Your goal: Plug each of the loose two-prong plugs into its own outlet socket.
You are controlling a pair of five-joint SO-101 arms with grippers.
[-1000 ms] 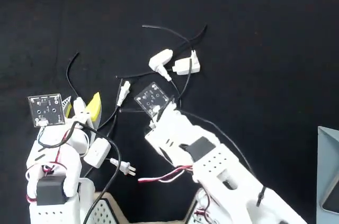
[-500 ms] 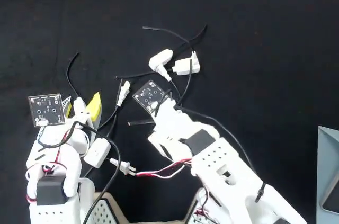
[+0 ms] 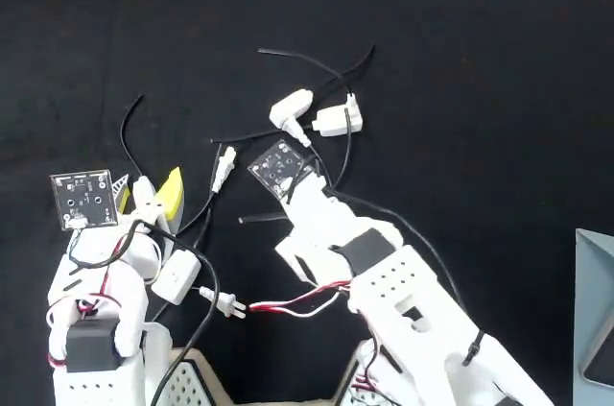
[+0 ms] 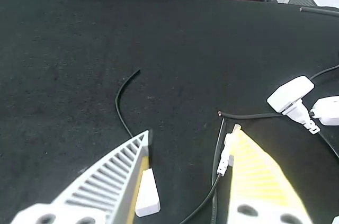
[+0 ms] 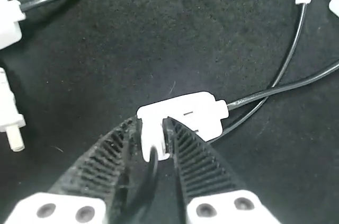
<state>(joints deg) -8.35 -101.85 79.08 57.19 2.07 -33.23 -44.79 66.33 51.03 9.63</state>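
Pinching white plug (image 5: 190,115) | right hand (image 5: 152,128) closed | left hand (image 4: 190,131) spread open

Counting from beside table (image 3: 499,51).

- Arms: two, left arm (image 3: 96,320) and right arm (image 3: 422,320), both at near edge.
- Black square boards: two, first board (image 3: 82,200) at left arm's tip, second board (image 3: 278,168) at right arm's tip.
- Chunky white plugs: two, first chunky plug (image 3: 291,106) and second chunky plug (image 3: 338,120), side by side mid-table.
- Slim white plugs: two lying loose, far slim plug (image 3: 224,168) and near slim plug (image 3: 225,303).
- White block (image 3: 176,278) on cord: one.
- Small white piece (image 4: 147,200) beside finger of left gripper (image 4: 190,131): one.
- Slit-faced white piece (image 5: 185,114) beyond white plug pinched in right gripper (image 5: 153,126): one.
- Black cords (image 3: 331,152): several, tangled, count unclear.
- Grey object (image 3: 595,310) at right edge: one.
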